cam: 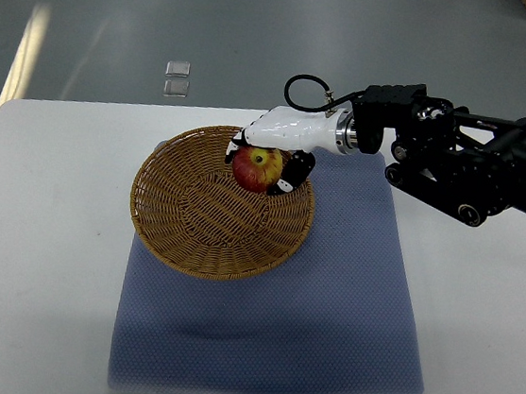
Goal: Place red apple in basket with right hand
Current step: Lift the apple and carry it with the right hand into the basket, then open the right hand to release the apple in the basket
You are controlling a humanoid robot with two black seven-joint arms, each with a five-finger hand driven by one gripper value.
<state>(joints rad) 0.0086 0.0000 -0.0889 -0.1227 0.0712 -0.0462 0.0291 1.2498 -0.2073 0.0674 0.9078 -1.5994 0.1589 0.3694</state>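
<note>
Presently: right hand (276, 151) reached in from the right edge, white shell over black fingers (296, 170), curled around the red apple (258, 169) and gripping it from above and from the far side. Apple held over the far right part of the wicker basket (192, 236), just inside the rim; cannot tell whether resting on the weave or held just clear of it. Yellow patch and stem end of the apple turned upward, near face unobstructed. Black forearm and cable loop (305, 92) trailing to the right, well clear of the basket wall.

Basket set on the far left corner of a blue-grey mat (325, 318), mat laid on a white table (37, 257). Left hand not visible.

Assessment of the step in hand: release into the basket. Recommended: lower until the apple bears on the weave before loosening the grip, since a round fruit dropped on the sloping inner wall would likely roll toward the centre or bounce. Advisable to open the fingers evenly, then lift straight up and back to the right, avoiding the near rim so the light basket is not dragged across the mat. Release nearer the centre preferable to the rim.
</note>
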